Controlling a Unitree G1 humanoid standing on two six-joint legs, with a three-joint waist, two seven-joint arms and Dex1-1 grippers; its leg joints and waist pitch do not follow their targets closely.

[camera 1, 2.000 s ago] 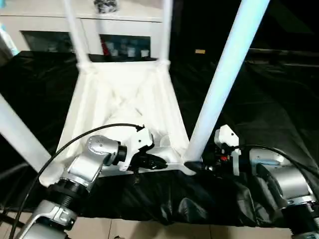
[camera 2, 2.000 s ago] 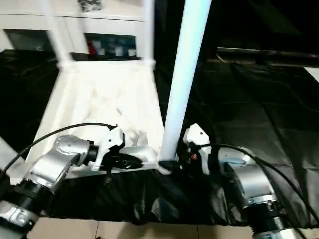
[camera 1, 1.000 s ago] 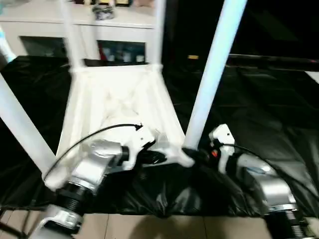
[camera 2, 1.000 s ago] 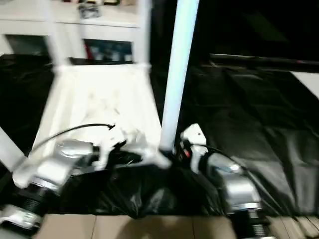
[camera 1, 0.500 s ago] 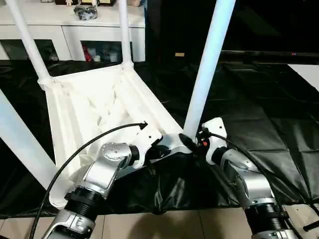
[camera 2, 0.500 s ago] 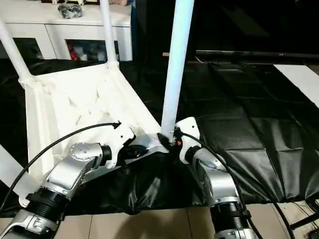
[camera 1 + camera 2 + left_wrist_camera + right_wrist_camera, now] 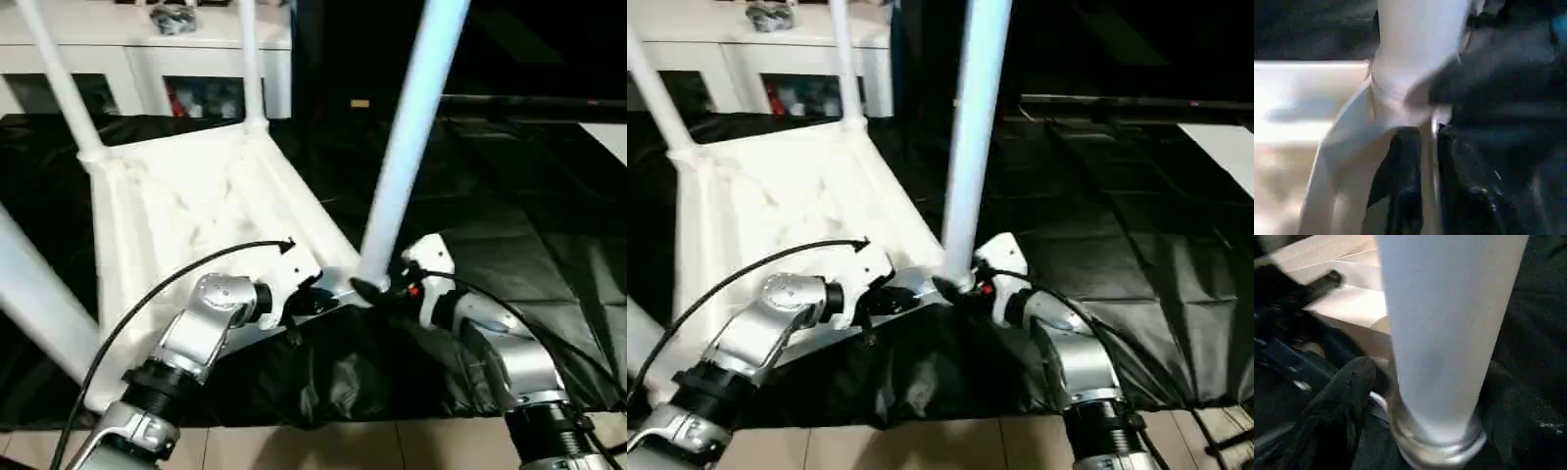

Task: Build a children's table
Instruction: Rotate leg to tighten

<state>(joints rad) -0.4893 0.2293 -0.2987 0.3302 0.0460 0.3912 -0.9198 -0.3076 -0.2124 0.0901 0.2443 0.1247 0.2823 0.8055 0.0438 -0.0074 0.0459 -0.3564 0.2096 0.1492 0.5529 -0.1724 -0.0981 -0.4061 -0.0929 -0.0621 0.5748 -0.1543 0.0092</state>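
Left pincer clamps the upturned top's near rim, steadying it; right pincer grips the leg at its socket.

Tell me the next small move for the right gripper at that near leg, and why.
Probably keep turning the near leg into its corner socket. The right gripper sits at the leg's base, and the left gripper pinches the tabletop's edge beside it, bracing the upturned table.
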